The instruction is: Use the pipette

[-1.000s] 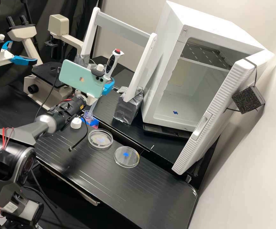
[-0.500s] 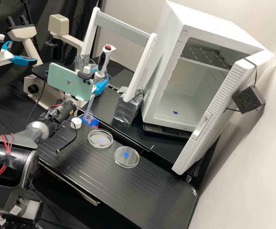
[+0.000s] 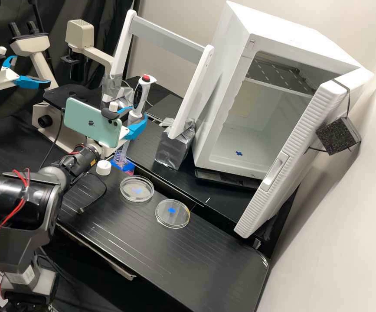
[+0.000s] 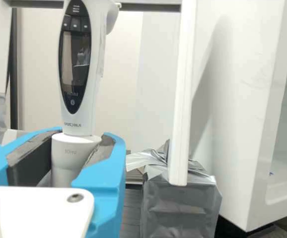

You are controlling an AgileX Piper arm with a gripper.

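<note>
White pipette (image 4: 78,116) clasped between blue fingers (image 3: 137,128), foil-wrapped block (image 4: 180,210) beyond.

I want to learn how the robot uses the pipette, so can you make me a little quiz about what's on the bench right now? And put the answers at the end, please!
1. True or false: the gripper is holding the pipette between its two blue fingers.
2. Pick one: what colour is the button on top of the pipette?
a) green
b) red
c) yellow
3. Fill in the missing word: the door of the big white box is ____.

Key: 1. true; 2. b; 3. open
</note>
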